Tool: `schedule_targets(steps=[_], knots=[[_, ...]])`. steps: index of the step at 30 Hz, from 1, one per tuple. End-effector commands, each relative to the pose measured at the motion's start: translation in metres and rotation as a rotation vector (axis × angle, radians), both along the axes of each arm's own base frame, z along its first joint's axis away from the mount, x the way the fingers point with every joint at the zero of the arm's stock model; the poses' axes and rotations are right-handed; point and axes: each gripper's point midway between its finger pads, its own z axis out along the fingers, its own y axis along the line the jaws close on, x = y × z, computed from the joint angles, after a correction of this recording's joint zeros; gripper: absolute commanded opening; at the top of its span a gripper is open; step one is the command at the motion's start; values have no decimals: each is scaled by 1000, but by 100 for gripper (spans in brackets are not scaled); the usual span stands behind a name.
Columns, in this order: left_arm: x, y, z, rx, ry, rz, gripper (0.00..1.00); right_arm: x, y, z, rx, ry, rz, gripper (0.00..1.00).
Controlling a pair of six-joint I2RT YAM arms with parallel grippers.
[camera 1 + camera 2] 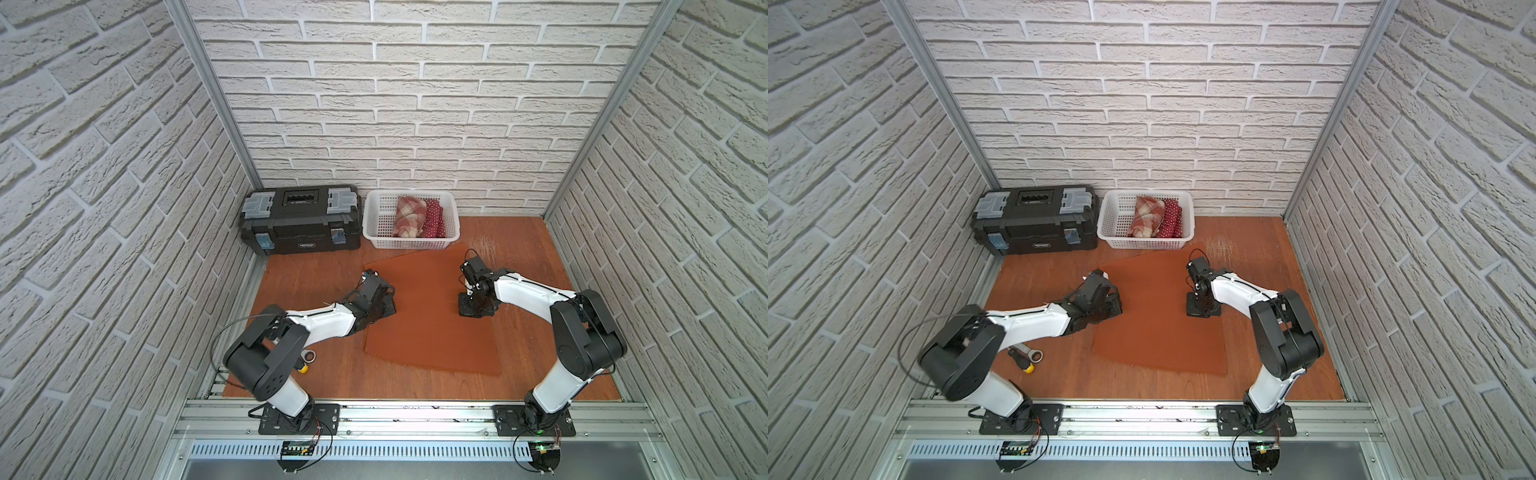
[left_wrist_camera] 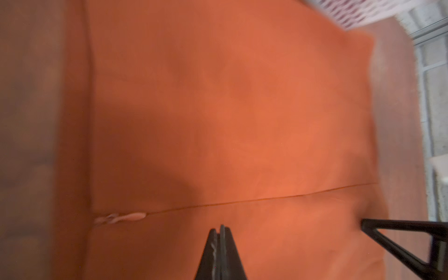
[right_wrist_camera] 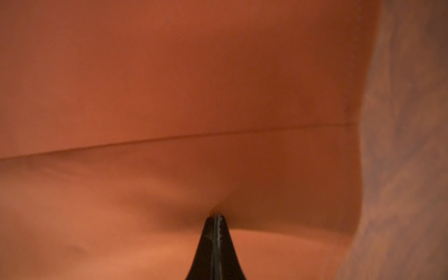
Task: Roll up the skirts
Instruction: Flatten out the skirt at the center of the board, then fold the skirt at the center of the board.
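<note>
The rust-orange skirt (image 1: 428,324) (image 1: 1158,328) lies spread flat on the wooden table. My left gripper (image 1: 386,306) (image 1: 1115,305) is low at its left edge. In the left wrist view the left gripper (image 2: 219,229) is shut over the skirt (image 2: 242,109), and I see no cloth between the jaws. My right gripper (image 1: 476,309) (image 1: 1202,309) is down on the skirt's right part. In the right wrist view the right gripper (image 3: 217,217) is shut on a puckered bit of the skirt (image 3: 194,84). The plaid skirt (image 1: 409,216) (image 1: 1146,216) and the polka-dot skirt (image 1: 434,220) (image 1: 1172,222) lie rolled in the basket.
The white lattice basket (image 1: 374,224) (image 1: 1111,224) stands at the back against the wall. A black toolbox (image 1: 299,220) (image 1: 1034,220) is to its left. A wrench (image 1: 1032,354) and a yellow-ended screwdriver (image 1: 1021,361) lie at the front left by the left arm.
</note>
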Motion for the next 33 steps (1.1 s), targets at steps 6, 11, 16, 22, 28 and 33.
schedule_targets(steps=[6,11,16,22,28,33], knots=[[-25,70,118,48,-309,95,98,-10,-1,114,71,-323,64,37],[-51,110,109,-134,-276,230,98,-44,-7,138,164,-469,42,77],[-101,122,52,-210,9,267,56,-115,-38,84,100,-206,-149,67],[-151,102,-5,-181,263,232,47,-171,-41,29,186,-45,-354,62],[-155,77,-30,-103,308,183,63,-182,-52,11,181,-63,-471,63],[-136,64,-38,-116,275,190,67,-179,-47,-1,179,-23,-481,63]])
